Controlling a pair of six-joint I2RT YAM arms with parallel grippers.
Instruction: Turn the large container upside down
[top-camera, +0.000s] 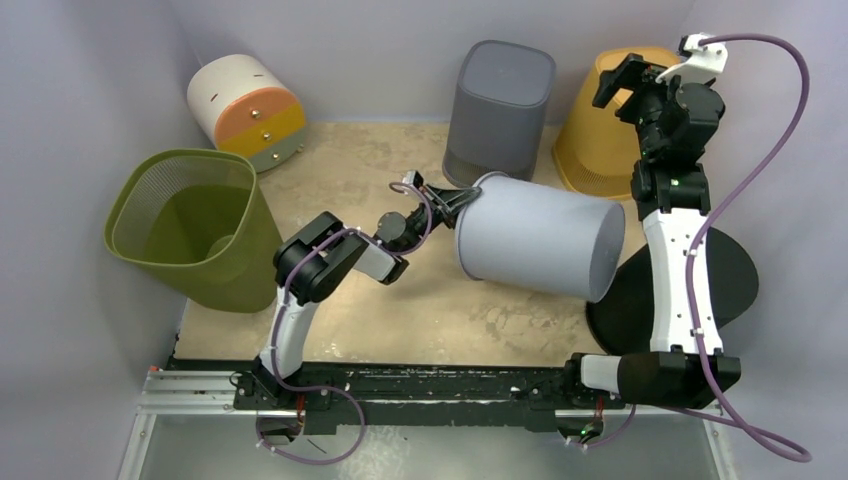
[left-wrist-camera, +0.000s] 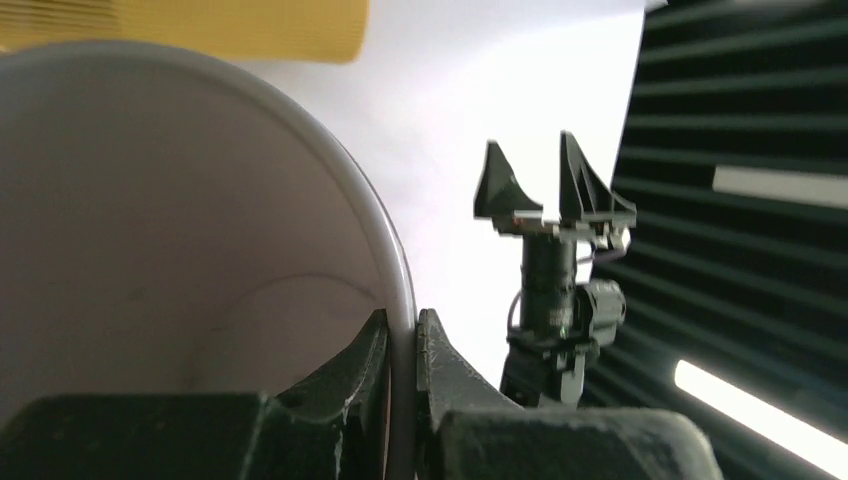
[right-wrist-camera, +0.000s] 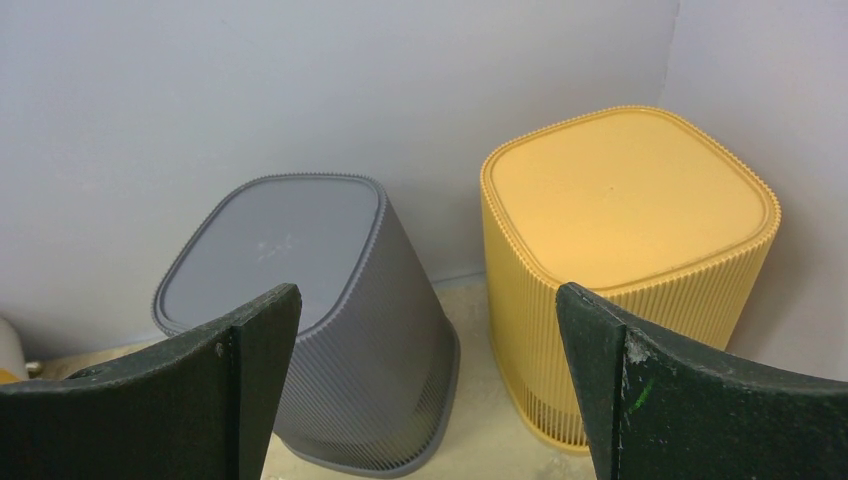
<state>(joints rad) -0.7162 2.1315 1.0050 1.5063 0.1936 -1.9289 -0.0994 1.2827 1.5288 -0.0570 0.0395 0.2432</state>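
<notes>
Spare bins around the tan desk (top-camera: 360, 180)

An olive mesh bin (top-camera: 250, 262) stands mouth-up at the left, and a white round unit with orange and yellow drawers (top-camera: 245, 110) sits tilted at the far left. A dark grey ribbed bin (top-camera: 500, 105) and a yellow ribbed bin (top-camera: 590, 140) stand upside down by the far wall. A black bin stands upside down at the right.

Left arm (top-camera: 290, 335) and right arm (top-camera: 680, 270): white links, black joints, purple cables (top-camera: 750, 38).

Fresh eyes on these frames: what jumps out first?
The big pale bin lies tipped on its side mid-table, the left gripper pinching its rim. At the back, the right gripper hangs open over a dark grey bin and a yellow bin, both upside down.
</notes>
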